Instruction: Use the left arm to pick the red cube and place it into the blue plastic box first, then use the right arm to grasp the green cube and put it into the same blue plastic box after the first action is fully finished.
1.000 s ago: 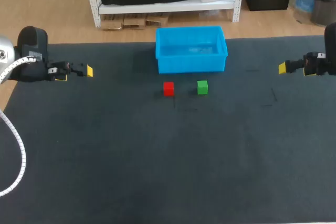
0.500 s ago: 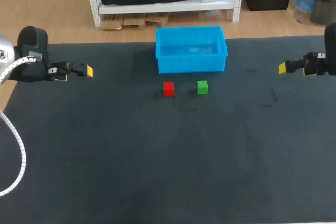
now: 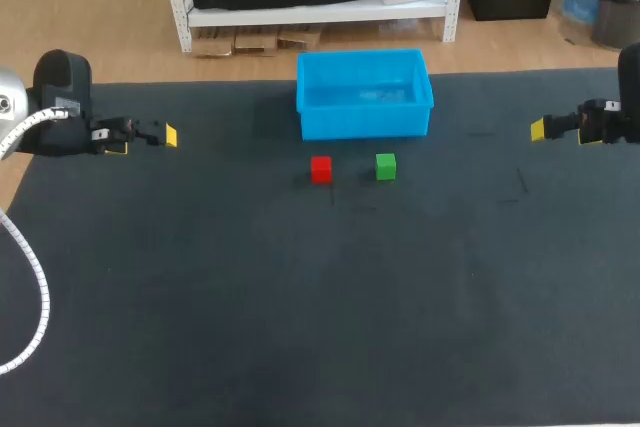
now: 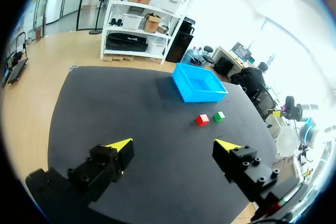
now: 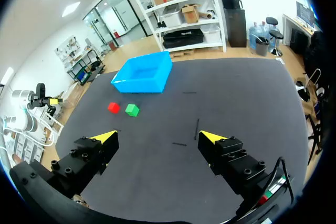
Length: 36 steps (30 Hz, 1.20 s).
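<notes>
It is a robotics lab: the left arm (image 3: 62, 112) and right arm (image 3: 610, 125) flank a black-matted table (image 3: 300, 327) bearing a red cube (image 3: 321, 169), a green cube (image 3: 386, 166) and a blue plastic box (image 3: 364, 123).

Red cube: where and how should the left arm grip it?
Likely from above, the left gripper closing its jaws on two opposite side faces of the red cube. It sits flat, top free, with gaps to the green cube and blue plastic box.

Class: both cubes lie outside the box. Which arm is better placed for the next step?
Left. The red cube goes first; it lies beside the green cube, on the side of the left hand, which is open and empty.
</notes>
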{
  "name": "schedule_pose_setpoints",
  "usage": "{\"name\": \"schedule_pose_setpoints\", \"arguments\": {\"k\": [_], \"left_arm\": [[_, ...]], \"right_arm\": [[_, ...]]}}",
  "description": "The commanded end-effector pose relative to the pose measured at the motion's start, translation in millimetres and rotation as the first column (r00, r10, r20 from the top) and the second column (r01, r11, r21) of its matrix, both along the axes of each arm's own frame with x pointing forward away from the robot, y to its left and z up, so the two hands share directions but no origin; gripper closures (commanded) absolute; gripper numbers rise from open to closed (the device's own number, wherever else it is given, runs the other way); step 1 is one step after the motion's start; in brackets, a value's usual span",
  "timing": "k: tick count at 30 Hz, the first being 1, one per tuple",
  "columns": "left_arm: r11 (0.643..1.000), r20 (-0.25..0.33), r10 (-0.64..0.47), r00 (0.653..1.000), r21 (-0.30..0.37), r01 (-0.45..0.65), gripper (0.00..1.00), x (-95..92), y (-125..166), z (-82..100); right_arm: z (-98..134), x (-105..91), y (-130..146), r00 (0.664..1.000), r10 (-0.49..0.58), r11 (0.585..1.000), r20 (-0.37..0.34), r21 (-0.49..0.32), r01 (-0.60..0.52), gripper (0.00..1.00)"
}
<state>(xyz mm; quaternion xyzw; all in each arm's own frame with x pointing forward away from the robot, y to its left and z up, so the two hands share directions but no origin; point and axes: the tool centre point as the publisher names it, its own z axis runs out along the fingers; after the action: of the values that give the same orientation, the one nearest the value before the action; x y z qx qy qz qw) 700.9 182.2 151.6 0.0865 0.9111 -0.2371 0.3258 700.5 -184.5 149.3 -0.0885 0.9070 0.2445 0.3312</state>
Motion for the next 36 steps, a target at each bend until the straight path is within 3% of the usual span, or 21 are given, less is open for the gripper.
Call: {"name": "schedule_pose_setpoints", "arguments": {"k": [1,3,4,7,8,11,18,24,26,28,36], "left_arm": [[1.000,0.003,-0.002,1.000,-0.004,0.002,0.00,0.1,1,-0.6],[1.000,-0.013,-0.008,1.000,-0.004,0.008,0.00,5.8,-5,-1.2],[0.999,-0.028,-0.012,1.000,0.031,0.013,0.00,9.4,-9,-3.1],[0.999,-0.074,-0.017,0.997,0.040,0.020,0.00,19.8,-20,-5.5],[0.997,-0.081,-0.019,0.997,0.079,0.025,0.00,23.3,-26,-6.0],[0.994,-0.123,-0.021,0.992,0.105,0.034,0.00,30.9,-40,-6.3],[0.985,-0.246,0.001,0.969,0.166,0.041,0.00,40.3,-72,-13.7],[0.977,-0.288,0.000,0.958,0.203,0.061,0.00,46.1,-98,-21.1],[0.965,-0.273,-0.002,0.962,0.253,0.074,0.00,47.8,-105,-23.8],[0.973,-0.303,-0.015,0.953,0.215,0.084,0.00,50.4,-110,-26.8],[0.968,-0.314,-0.041,0.949,0.222,0.115,0.00,50.8,-114,-27.1]], "right_arm": [[0,0.3,0,1.000,0.001,1.000,-0.001,0.000,-0.001,0.00],[0,0.3,0,1.000,0.001,1.000,-0.001,0.000,-0.001,0.00],[0,0.3,0,1.000,0.001,1.000,-0.001,0.000,-0.001,0.00],[0,0.3,0,1.000,0.001,1.000,-0.001,0.000,-0.001,0.00],[0,0.3,0,1.000,0.001,1.000,-0.001,0.000,-0.001,0.00],[0,0.3,0,1.000,0.001,1.000,-0.001,0.000,-0.001,0.00],[0,0.3,0,1.000,0.001,1.000,-0.001,0.000,-0.001,0.00],[0,0.3,0,1.000,0.001,1.000,-0.001,0.000,-0.001,0.00],[0,0.3,0,1.000,0.001,1.000,-0.001,0.000,-0.001,0.00],[0,0.3,0,1.000,0.001,1.000,-0.001,0.000,-0.001,0.00],[0,0.3,0,1.000,0.001,1.000,-0.001,0.000,-0.001,0.00]]}}
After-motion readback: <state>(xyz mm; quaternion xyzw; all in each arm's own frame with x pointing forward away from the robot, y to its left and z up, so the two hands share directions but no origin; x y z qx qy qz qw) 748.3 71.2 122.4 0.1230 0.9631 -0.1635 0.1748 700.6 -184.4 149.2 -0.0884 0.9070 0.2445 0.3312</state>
